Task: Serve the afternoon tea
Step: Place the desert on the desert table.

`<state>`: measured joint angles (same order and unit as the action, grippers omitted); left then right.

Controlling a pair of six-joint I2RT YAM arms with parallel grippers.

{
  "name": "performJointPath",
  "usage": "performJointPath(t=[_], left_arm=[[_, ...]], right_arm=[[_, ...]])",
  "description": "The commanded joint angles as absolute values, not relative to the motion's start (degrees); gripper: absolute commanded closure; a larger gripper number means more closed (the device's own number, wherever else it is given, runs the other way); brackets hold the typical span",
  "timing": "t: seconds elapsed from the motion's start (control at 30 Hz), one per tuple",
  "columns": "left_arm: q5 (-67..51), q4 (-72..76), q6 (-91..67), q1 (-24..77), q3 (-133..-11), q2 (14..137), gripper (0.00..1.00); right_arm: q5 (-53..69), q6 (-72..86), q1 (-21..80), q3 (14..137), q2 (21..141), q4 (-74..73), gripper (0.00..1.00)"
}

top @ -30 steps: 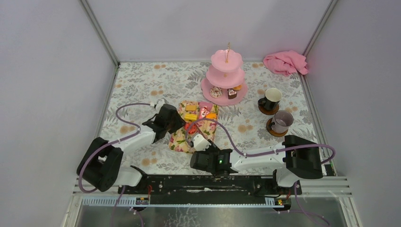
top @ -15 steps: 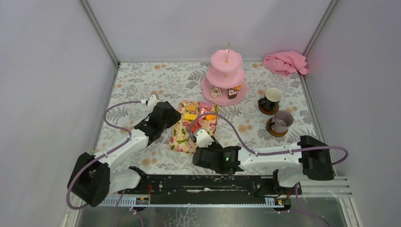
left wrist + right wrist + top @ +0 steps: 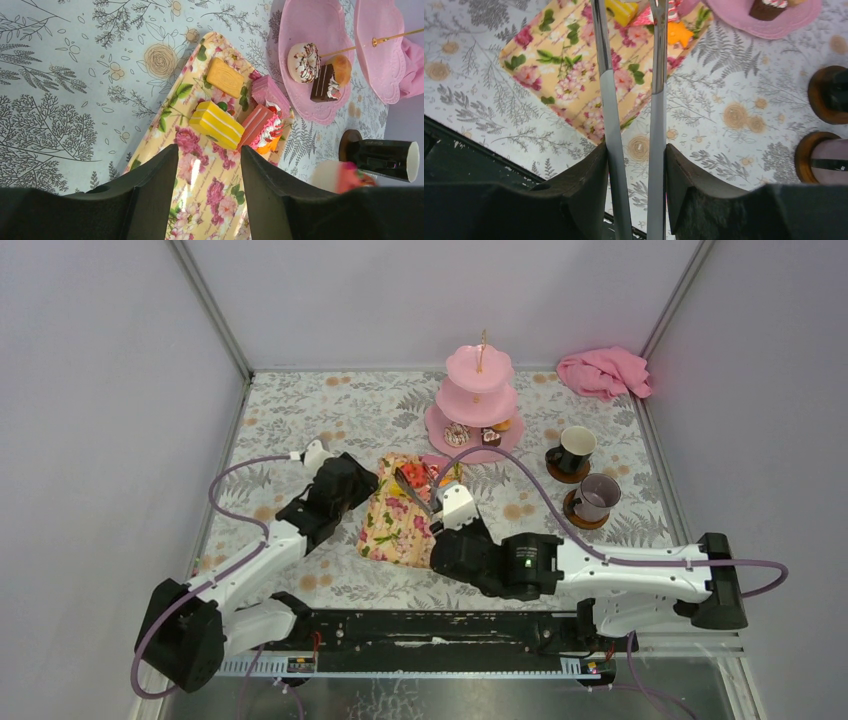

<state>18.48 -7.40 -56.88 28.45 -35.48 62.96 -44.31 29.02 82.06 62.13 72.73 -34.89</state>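
Toy cakes (image 3: 216, 125) are lying on the floral tray (image 3: 210, 195), just ahead of your left fingertips.
Your left gripper (image 3: 207, 155) is hovering with its fingers spread and nothing between them. Your right gripper (image 3: 636, 152) is pinching metal tongs (image 3: 604, 100), one arm pressing against each finger, and the tong ends are reaching well ahead of the fingertips to the cakes at the tray's far end. The pink stand (image 3: 305, 25) is standing beyond the tray, holding a doughnut (image 3: 303, 62) on its bottom tier. The black mug (image 3: 575, 448) and grey mug (image 3: 597, 495) are sitting right of the right fingers.
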Motion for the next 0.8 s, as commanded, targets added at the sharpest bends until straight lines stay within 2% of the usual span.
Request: performJointPath(t=[0.0,0.13,0.37,0.77], left_arm=[[19.36,-5.71,-56.80,28.09,-34.19,61.83,0.43],[18.03,-4.68,-56.95,28.13,-33.06,61.44,0.43],[17.05,-4.48,-56.19,28.17,-32.70,60.50,0.43],[16.09,-3.61,-55.77,28.13,-31.99,59.74,0.44]], right_arm=[[-53.84,31.73,81.91,66.47,68.99,-39.66,1.00],[-58.31,31.28,80.25,68.26,68.99,-40.96,1.00],[-58.10,28.65,73.43,70.74,71.83,-40.08,1.00],[-49.86,21.24,59.23,72.66,77.14,-33.24,1.00]])
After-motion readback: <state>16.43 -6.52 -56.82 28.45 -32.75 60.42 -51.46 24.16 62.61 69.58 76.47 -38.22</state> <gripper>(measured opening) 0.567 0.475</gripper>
